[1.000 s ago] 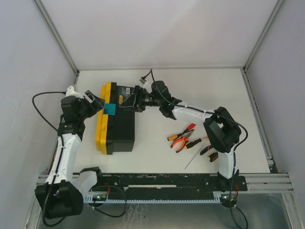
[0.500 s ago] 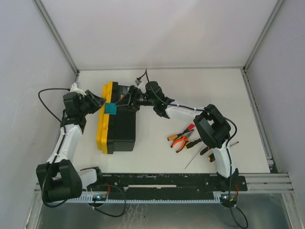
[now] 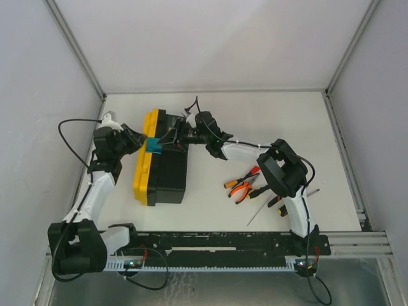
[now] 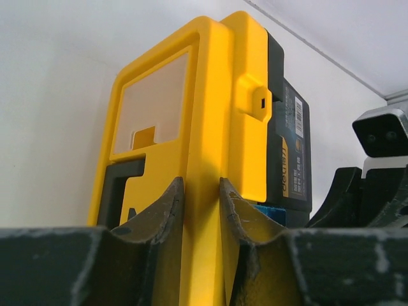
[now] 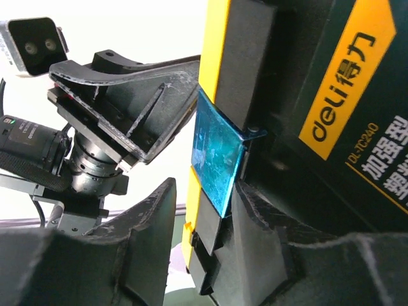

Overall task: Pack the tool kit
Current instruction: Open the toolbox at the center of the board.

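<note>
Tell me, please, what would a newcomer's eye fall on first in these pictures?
The black toolbox with its yellow lid sits left of centre on the table, and both arms meet at it. The left gripper pinches the lid's edge, while the right gripper sits around the teal latch. Orange-handled pliers and screwdrivers lie loose to the right.

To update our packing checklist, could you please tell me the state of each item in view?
toolbox: standing on its side.
yellow lid: closed.
teal latch: fastening unclear.
left gripper: shut on yellow lid.
right gripper: open, straddling teal latch.
pliers, screwdrivers: loose on table.
</note>
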